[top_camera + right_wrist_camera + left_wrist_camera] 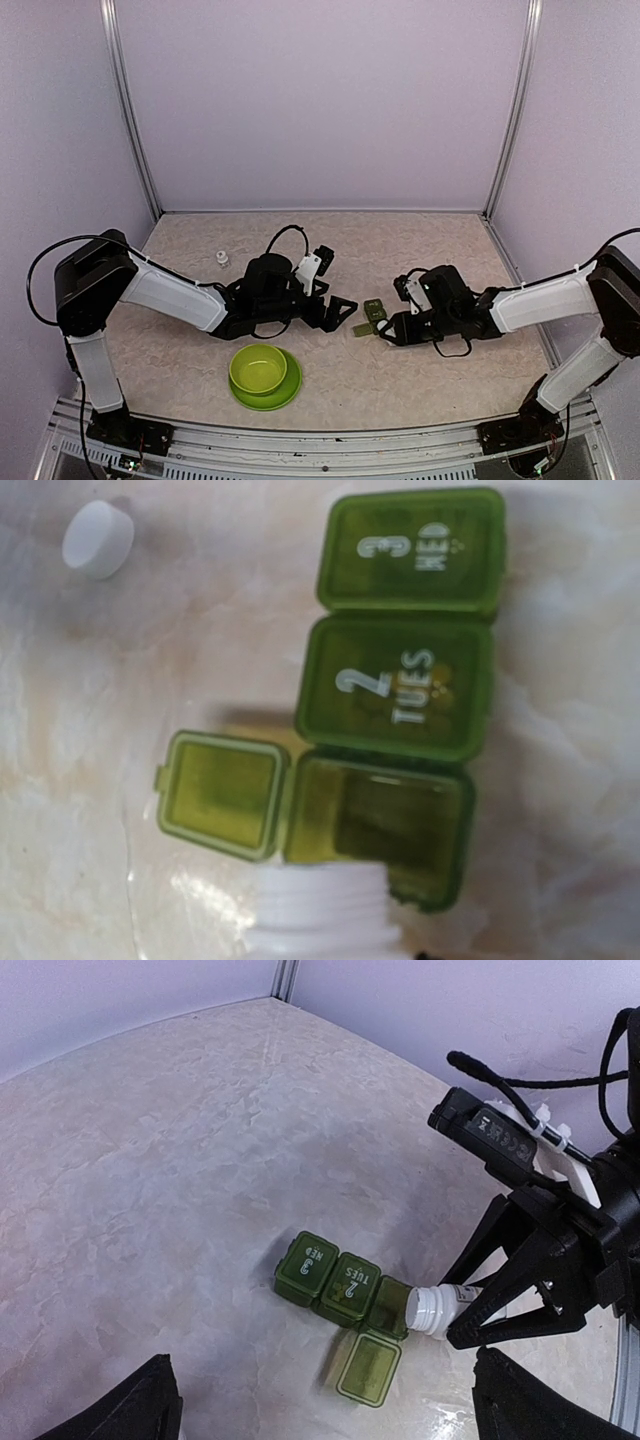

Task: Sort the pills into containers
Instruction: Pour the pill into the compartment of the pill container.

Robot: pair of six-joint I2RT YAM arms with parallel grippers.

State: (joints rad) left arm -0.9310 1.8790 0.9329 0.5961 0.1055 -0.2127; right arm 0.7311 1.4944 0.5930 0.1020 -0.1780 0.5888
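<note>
The containers [340,1285] are a dark green strip of three compartments lying on the table between the arms, also visible as the containers [372,312]. The "3 WED" [410,550] and "2 TUES" [395,685] lids are closed, and the third compartment [400,815] has its lid [220,792] flipped open. My right gripper [470,1305] is shut on a white pill bottle [432,1310], tipped with its mouth [320,910] at the open compartment's edge. Faint round shapes show through the TUES lid; no loose pills are clear. My left gripper [342,312] hangs open just left of the strip.
A white bottle cap [222,258] lies on the table by the left gripper, and it also shows as the cap [98,538]. A lime-green bowl [258,368] on its plate sits near the front edge, below the left gripper.
</note>
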